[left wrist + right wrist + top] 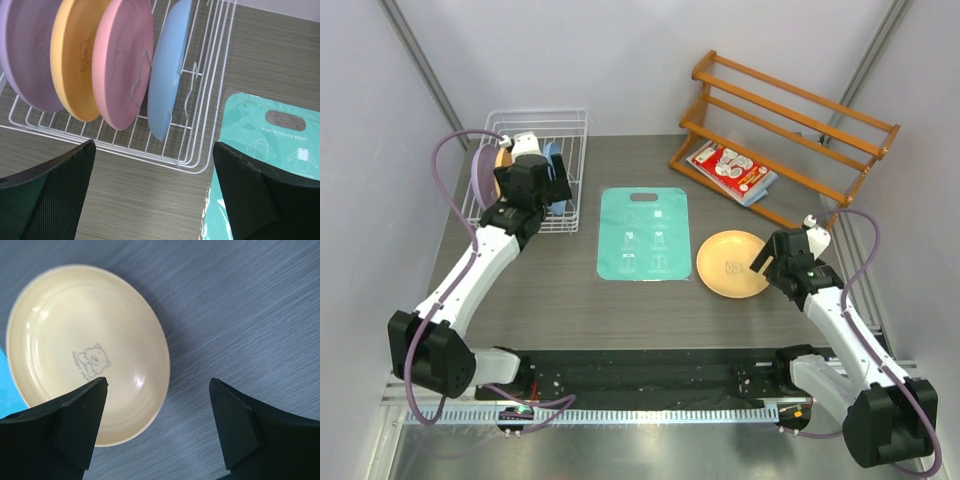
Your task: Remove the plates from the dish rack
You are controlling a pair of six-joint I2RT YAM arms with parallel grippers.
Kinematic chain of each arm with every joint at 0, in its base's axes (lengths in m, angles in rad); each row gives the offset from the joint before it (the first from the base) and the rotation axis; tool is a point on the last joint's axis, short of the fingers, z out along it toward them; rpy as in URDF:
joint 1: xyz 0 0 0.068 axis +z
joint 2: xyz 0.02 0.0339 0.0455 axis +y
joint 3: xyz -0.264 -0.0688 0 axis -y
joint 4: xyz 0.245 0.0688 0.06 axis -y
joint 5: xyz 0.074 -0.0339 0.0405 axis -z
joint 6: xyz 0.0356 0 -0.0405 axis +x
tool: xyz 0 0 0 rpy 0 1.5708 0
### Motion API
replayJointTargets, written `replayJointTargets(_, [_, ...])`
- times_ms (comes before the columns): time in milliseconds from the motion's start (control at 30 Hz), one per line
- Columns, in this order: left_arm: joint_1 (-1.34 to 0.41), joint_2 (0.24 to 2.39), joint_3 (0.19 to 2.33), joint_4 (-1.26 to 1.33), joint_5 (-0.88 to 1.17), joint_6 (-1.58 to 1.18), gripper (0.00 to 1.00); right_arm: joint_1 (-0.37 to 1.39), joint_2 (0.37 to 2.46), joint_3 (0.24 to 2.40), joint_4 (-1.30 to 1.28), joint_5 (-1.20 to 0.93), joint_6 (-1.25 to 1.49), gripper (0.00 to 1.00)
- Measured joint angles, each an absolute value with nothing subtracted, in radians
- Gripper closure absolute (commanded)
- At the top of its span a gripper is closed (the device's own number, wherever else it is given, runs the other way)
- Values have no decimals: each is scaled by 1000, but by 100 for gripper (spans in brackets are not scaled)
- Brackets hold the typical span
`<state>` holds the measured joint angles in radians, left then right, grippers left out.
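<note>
Lower right: the right tool is hanging spread over the rim of a yellow plate lying flat on the bench. Upper left: the left tool is hovering spread by the dish rack, where lilac, orange, pink and blue plates are standing upright.

Robotics lab test cell, no question: plain white panels on metal struts boxing in a grey table. Left arm and right arm bolted to a base rail at the bottom edge. Household bits only: dish rack upper left, wooden rack upper right.
</note>
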<state>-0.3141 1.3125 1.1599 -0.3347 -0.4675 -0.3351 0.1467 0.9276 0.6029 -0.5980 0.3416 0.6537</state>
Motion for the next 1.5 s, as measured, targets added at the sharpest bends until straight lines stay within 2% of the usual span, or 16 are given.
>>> replayJointTargets(200, [-245,1378,1167,-307,-467,-324,1,147,852,711,-612,397,603,11])
replayJointTargets(433, [-224,1516,1219,-241,-471,-284,15,147,889,752,-588,405,566,11])
replayJointTargets(500, [-225,1541,1237,-222,-470,-276,15,147,916,752,-585,399,559,11])
replayJointTargets(600, [-225,1564,1258,-200,-471,-271,26,147,945,751,-575,394,554,11])
replayJointTargets(700, [-225,1587,1277,-179,-476,-258,41,147,962,749,-566,390,551,11])
replayJointTargets(733, [-225,1596,1283,-170,-478,-254,52,147,967,748,-561,390,551,11])
replayJointTargets(767, [-226,1608,1290,-165,-482,-252,57,147,972,748,-554,390,550,11])
replayJointTargets(900, [-244,1651,1299,-134,-506,-229,59,147,991,748,-542,388,546,11])
replayJointTargets(967, [-257,1674,1303,-124,-537,-215,64,147,1000,747,-538,386,544,11])
replayJointTargets(1000, [-263,1687,1304,-119,-555,-205,73,147,1004,747,-536,385,543,11])
replayJointTargets(1067, [-269,1709,1304,-115,-586,-195,80,147,1011,747,-533,385,538,10])
replayJointTargets(1100, [-271,1718,1304,-113,-605,-181,88,147,1013,747,-531,384,535,11])
replayJointTargets(1200, [-277,1721,1304,-113,-656,-136,100,147,1016,747,-528,384,529,11])
replayJointTargets(1500, [-365,1732,1262,-42,-867,20,100,147,1030,747,-516,378,525,11])
